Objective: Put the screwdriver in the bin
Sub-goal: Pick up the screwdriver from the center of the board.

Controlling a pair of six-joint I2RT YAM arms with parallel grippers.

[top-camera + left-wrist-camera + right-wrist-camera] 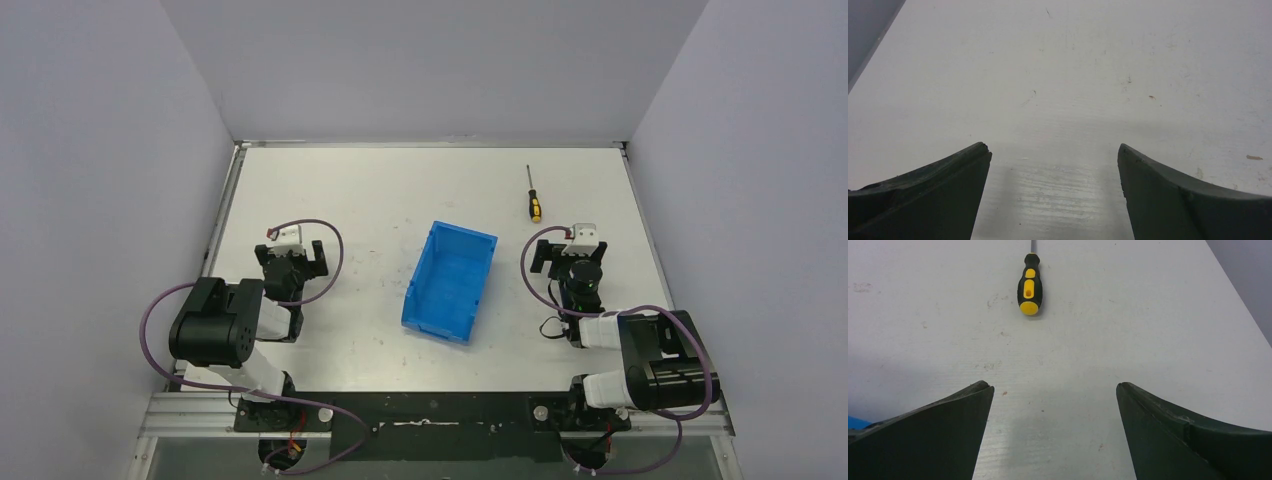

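Note:
The screwdriver (534, 196) lies flat on the white table at the back right, its yellow-and-black handle toward me and its thin shaft pointing away. In the right wrist view the screwdriver (1029, 285) lies ahead of my fingers, a little left of centre. My right gripper (567, 255) stands open just short of the handle, nothing between its fingers. The blue bin (450, 281) sits in the middle of the table, open top up and nothing inside. My left gripper (291, 259) is open over bare table to the bin's left; the left gripper (1054, 150) holds nothing.
Grey walls (120, 150) close the table in on the left, back and right. A metal rail (400, 412) with both arm bases runs along the near edge. A corner of the bin (855, 421) shows at the left edge of the right wrist view.

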